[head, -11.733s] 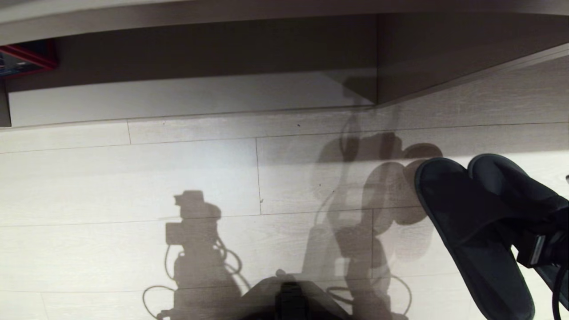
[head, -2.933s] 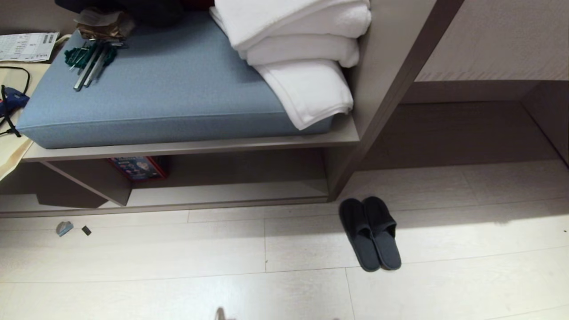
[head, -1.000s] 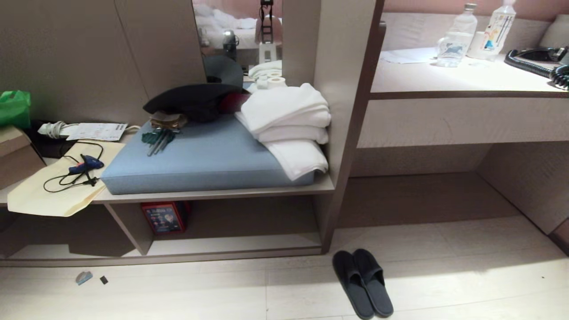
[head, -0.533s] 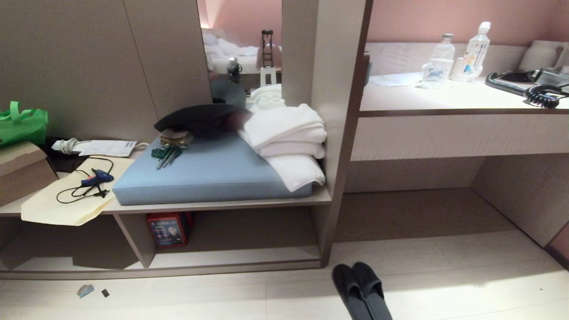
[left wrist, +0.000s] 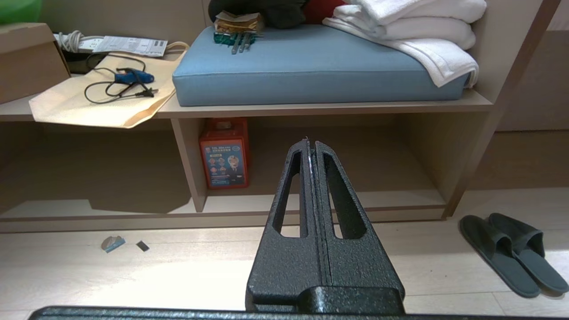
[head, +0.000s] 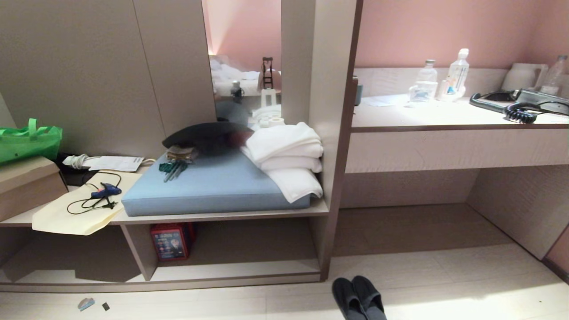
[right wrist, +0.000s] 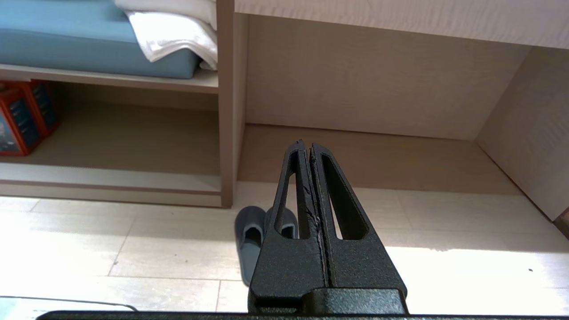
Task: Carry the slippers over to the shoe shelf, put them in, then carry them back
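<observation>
Taking the slippers (head: 359, 297) as the landmark: they lie side by side on the floor (head: 444, 284), toes toward the furniture, just outside the right-hand end of the shoe shelf (head: 235, 270). Neither arm shows in the head view, and nothing is held. Judging by this, the pair sits on the floor in front of the unit rather than in the cubby, so either the carry to the shelf has yet to begin or the bring-back leg is finished; the pictures alone cannot settle which. If the shelf step is pending, the next move calls for bending down, gripping both slippers together, and sliding them over the low front lip onto the pale bottom board.

Left of the slippers, inside the cubby, a red box (head: 170, 241) stands near the upright divider. Above the shelf and left of the slippers sits a blue cushion (head: 209, 189) with folded white towels (head: 289, 155) on its right end.

The left gripper (left wrist: 312, 143) hangs in the air well left of the slippers, its fingers pressed together and pinching nothing. The right gripper (right wrist: 305, 143) hovers well short of the slippers, partly hiding them in its own view, fingers likewise pressed together, empty and touching nothing.
</observation>
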`<state>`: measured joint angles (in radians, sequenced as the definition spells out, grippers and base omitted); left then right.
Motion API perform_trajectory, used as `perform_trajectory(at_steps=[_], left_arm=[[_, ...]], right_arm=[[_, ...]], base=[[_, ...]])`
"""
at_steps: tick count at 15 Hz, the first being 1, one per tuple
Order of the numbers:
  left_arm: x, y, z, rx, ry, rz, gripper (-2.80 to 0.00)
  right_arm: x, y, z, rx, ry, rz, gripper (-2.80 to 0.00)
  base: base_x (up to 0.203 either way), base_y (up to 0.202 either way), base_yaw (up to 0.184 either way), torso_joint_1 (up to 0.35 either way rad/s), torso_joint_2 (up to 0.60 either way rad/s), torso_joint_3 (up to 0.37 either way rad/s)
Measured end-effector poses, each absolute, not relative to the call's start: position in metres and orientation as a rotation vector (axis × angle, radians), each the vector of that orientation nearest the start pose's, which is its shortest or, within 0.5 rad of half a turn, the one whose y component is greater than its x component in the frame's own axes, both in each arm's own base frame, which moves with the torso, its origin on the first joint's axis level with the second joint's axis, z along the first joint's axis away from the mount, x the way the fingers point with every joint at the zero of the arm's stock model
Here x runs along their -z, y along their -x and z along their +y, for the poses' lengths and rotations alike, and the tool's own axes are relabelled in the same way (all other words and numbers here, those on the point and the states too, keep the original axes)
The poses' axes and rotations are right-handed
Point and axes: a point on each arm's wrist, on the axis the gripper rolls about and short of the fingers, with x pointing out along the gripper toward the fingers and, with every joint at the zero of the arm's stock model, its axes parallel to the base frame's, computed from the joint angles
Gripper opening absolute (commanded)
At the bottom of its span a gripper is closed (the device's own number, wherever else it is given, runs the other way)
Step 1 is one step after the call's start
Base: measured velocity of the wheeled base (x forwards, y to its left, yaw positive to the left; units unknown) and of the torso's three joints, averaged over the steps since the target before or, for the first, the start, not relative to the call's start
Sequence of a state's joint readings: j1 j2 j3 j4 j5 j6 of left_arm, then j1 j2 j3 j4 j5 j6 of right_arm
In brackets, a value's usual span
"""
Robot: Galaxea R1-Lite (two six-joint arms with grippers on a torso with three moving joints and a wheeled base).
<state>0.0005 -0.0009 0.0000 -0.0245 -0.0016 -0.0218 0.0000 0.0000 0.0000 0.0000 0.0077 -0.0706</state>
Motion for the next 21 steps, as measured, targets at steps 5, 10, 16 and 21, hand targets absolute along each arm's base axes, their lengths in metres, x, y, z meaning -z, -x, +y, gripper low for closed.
perform_trajectory(at_steps=[5,10,16,21], left_arm=[[-0.0781,0.0229,-0.0001,0.001,0.015,-0.026,-2.8],[-0.078,0.0229,0.0,0.002,0.02,-0.025,-2.8],[-0.078,0.0229,-0.0001,0.001,0.021,-0.025,-2.8],[-0.0779,0.0229,-0.0001,0.001,0.021,-0.025,-2.8]], right_arm=[[-0.0755,0.0228,0.0002,-0.007,0.072,0.0,-2.8],[-0.0755,0.0228,0.0002,-0.007,0.073,0.0,-2.8],[-0.0755,0.0228,0.0002,-0.007,0.07,0.0,-2.8],[-0.0755,0.0228,0.0002,-0.007,0.07,0.0,-2.8]], base=[[0.0,0.0,0.0,0.0,0.0,0.0],[0.0,0.0,0.0,0.0,0.0,0.0],[0.0,0.0,0.0,0.0,0.0,0.0],[0.0,0.0,0.0,0.0,0.0,0.0]])
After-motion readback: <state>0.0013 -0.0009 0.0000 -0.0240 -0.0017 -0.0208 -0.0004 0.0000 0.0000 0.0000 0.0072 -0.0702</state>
